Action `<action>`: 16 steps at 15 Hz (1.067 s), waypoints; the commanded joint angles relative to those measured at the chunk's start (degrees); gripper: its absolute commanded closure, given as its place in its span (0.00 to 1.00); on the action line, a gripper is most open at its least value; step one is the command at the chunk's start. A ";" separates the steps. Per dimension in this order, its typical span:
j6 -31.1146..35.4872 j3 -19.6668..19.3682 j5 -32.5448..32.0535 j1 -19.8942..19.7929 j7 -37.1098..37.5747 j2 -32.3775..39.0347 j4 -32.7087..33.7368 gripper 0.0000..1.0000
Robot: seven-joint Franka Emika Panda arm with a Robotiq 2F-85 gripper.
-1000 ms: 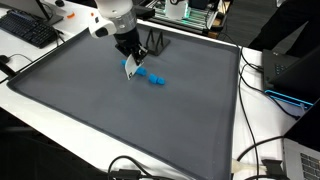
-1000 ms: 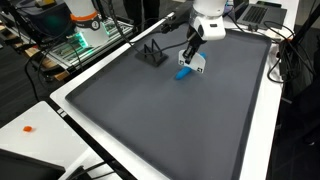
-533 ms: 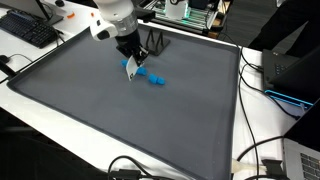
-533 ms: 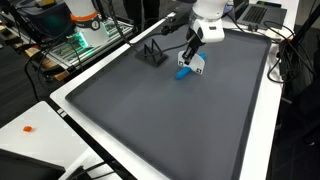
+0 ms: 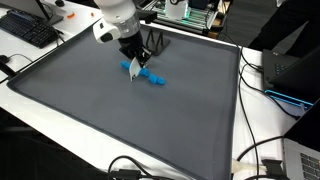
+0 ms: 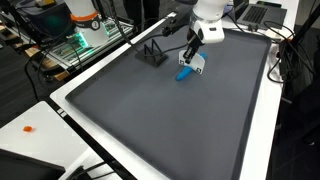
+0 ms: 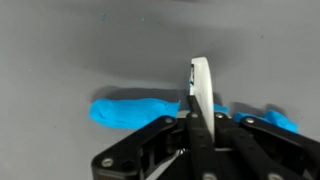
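Pointing down with fingers nearly together, the gripper (image 7: 200,88) stands over the blue object (image 7: 130,110), which lies crosswise under its tips.

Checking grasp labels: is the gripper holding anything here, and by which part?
Something held. The gripper is shut with a thin white object between its jaws; the blue object lies on the grey mat right at its tip.

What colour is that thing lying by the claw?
The thing is bright blue, clearest in the wrist view.
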 commanded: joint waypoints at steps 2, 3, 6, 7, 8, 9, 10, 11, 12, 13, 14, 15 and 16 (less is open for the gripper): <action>0.64 1.41 1.64 -0.68 -1.76 0.87 -0.83 0.99; 0.59 1.36 1.60 -0.76 -1.83 0.50 -0.92 0.99; 0.14 0.72 0.54 -0.58 -1.33 -0.52 -1.07 0.99; 0.00 0.59 0.36 -0.55 -1.16 -0.79 -1.08 0.99; -0.15 0.45 0.14 -0.51 -1.05 -1.18 -1.12 0.99; -0.27 0.30 -0.13 -0.45 -0.88 -1.48 -1.16 0.99; -0.35 0.21 -0.27 -0.47 -0.87 -1.95 -1.21 0.99; -0.40 0.06 -0.48 -0.46 -0.75 -2.42 -1.28 0.99; -0.49 -0.05 -0.58 -0.47 -0.66 -2.83 -1.31 0.99; -0.66 -0.23 -0.80 -0.46 -0.54 -3.33 -1.37 0.99; -0.69 -0.40 -0.97 -0.47 -0.46 -3.76 -1.42 0.99; -0.68 -0.55 -1.09 -0.51 -0.39 -4.14 -1.46 0.99; -0.70 -0.75 -1.23 -0.58 -0.34 -4.49 -1.46 0.99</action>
